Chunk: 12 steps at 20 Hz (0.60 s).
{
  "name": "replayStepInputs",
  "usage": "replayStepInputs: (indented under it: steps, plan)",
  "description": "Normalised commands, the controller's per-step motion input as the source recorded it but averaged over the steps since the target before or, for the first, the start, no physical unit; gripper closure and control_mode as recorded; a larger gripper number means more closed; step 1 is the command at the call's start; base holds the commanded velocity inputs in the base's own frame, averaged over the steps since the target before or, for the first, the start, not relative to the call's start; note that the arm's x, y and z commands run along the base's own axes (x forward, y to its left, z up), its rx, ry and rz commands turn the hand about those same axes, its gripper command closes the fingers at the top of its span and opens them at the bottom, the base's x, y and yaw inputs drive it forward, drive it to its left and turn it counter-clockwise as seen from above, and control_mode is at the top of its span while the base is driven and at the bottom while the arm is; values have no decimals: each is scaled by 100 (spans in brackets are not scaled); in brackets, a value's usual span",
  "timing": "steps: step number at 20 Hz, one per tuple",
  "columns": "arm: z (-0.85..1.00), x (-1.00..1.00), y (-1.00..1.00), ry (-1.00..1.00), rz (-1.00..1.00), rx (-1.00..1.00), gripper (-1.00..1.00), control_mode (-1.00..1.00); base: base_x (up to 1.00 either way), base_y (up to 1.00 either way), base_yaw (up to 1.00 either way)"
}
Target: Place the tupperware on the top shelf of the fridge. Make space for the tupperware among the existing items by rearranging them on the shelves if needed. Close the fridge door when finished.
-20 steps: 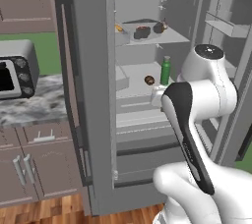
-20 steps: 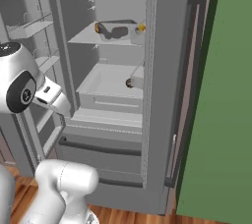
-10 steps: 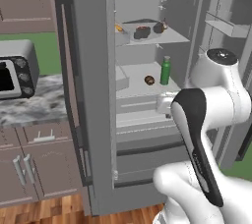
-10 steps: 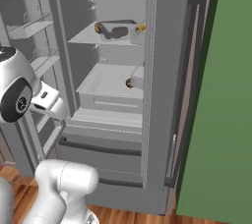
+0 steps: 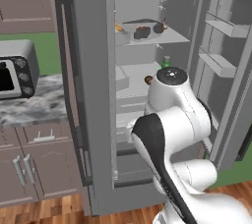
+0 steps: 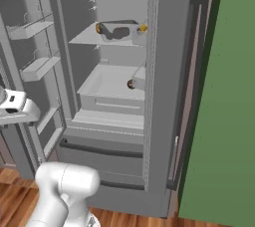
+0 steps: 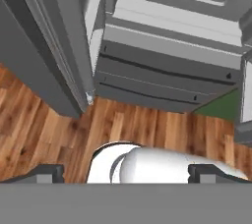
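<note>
Gripper (image 7: 125, 171) (jaws spread, empty) points at wooden floor (image 7: 44, 134) beside fridge (image 7: 162, 46).

Tall grey French-door fridge (image 5: 93, 95) stands open ahead of the gripper (image 7: 125, 171), drawers (image 7: 162, 78) directly beyond the fingertips. Flat pale-grey top shelf (image 5: 160, 39) sits high above, carrying the clear tupperware box (image 6: 119, 31) among small foods. Green bottle (image 5: 166, 62) and small brown round thing (image 5: 148, 79) on lower shelf (image 6: 112, 79). Microwave (image 5: 17, 70) far left on counter (image 5: 34, 105).
</note>
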Motion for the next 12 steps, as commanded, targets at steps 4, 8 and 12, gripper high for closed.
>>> replayStepInputs:
  steps: [4, 8, 12]
  plan:
    - [-31, 12, 100, 13, 24, -29, -100, -100, 0, 0, 0]
    - [-19, 24, 91, 1, 10, -32, -100, -100, 0, 0, 0]
    - [-45, 36, 92, -1, 10, -35, -100, -100, 0, 0, 0]
